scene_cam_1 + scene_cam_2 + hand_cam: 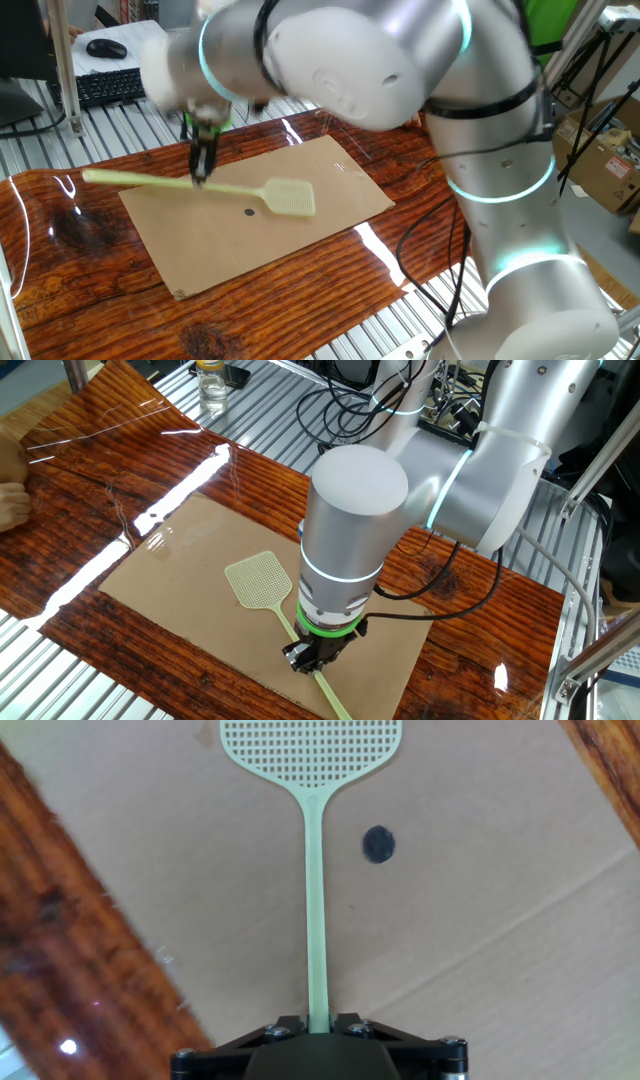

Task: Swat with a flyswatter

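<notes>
Nearest your hand camera is the gripper (318,1025), its black body filling the bottom edge, with the fingers closed on the thin handle of the flyswatter (317,900). You can see the handle run straight up from between them to the squarish mesh head at the top of that view. In one fixed view the gripper (203,170) holds the swatter (215,188) partway along the handle, with the free end sticking out past it over the wood. Most of the swatter lies low over the cardboard sheet (290,235); you cannot tell whether the head touches it. Just beside the handle, below the head, sits a small dark spot (378,845) on the cardboard. Around the sheet you have the glossy wooden tabletop (120,510). Farther out, a clear jar (211,384) stands at the table's far edge, and a keyboard (110,85) and mouse (106,47) lie beyond the table.
</notes>
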Robot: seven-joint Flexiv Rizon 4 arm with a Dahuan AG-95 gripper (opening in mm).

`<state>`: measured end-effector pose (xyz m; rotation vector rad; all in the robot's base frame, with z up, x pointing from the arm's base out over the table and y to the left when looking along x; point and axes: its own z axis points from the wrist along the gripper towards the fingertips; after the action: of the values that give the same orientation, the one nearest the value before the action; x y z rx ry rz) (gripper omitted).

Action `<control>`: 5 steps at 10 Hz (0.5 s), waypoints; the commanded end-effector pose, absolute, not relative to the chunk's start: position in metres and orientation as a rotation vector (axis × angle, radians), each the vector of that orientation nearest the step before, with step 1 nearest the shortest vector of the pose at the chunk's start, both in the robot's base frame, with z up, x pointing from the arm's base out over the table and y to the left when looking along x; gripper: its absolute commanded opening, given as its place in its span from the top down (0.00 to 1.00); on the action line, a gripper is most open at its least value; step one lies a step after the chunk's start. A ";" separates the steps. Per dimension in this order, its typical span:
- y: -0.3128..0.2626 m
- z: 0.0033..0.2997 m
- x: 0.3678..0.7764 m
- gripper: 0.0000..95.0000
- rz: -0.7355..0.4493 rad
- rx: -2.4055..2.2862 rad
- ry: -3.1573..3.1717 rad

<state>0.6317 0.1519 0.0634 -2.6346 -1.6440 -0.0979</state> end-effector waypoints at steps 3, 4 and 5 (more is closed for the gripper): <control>0.154 0.110 0.646 1.00 -0.098 -2.130 -2.046; 0.154 0.111 0.646 1.00 -0.098 -2.099 -2.080; 0.154 0.113 0.646 1.00 -0.093 -2.060 -2.117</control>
<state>0.6475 0.1544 0.1022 -2.2377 -1.9743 -0.0960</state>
